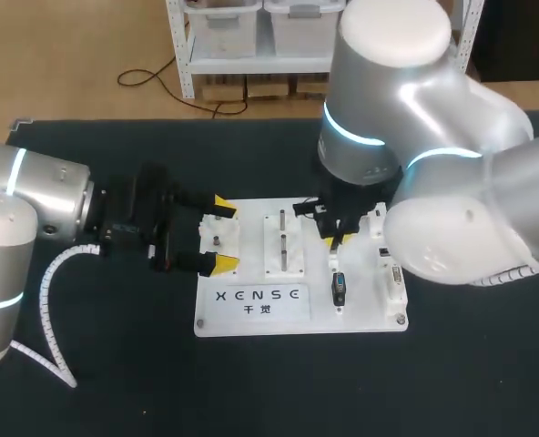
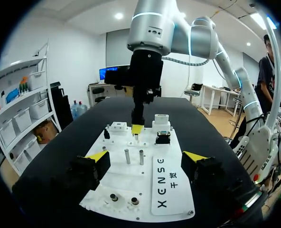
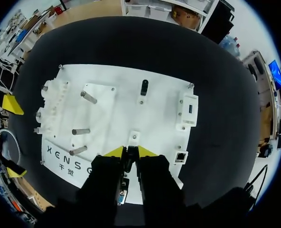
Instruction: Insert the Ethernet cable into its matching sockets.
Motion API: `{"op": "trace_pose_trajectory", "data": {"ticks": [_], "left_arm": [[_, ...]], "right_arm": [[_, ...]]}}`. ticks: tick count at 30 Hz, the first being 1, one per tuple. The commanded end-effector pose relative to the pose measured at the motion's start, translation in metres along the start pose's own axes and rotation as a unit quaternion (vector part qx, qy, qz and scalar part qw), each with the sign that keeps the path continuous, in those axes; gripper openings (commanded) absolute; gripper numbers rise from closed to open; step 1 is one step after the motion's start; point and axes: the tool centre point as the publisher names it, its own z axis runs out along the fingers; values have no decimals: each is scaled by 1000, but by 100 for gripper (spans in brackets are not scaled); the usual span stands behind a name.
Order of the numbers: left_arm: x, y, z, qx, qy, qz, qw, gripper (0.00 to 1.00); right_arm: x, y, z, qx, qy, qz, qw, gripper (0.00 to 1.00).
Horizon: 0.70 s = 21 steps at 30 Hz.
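My right hand (image 3: pixel 131 151) is clenched on the small dark Ethernet plug (image 3: pixel 130 161), just above the middle of the white board (image 3: pixel 154 95) on the desk (image 1: pixel 115 364). My left hand (image 1: pixel 220 235) is released, its fingers spread astride the board's end. My fingers hide the plug's tip, so it could go down tilted or off the socket (image 3: pixel 181 157) I take for its match. It might then jam, or drag the board, which nothing seems to pin.

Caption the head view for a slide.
Left gripper open at the white board's left edge; right gripper pointing down over its right half.
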Motion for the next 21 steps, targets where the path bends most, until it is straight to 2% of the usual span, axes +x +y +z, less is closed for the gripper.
{"op": "trace_pose_trajectory", "data": {"ticks": [1,11,21], "left_arm": [[2,-1,0,-2,-3,1,1000,100],[2,-1,0,-2,-3,1,1000,100],[2,-1,0,-2,-3,1,1000,100]], "right_arm": [[8,-7,-14,-2,-1,-1,1000,0],[12,-38,-19,15,3,17,1000,0],[13,-64,-10,32,5,40,999,0]]}}
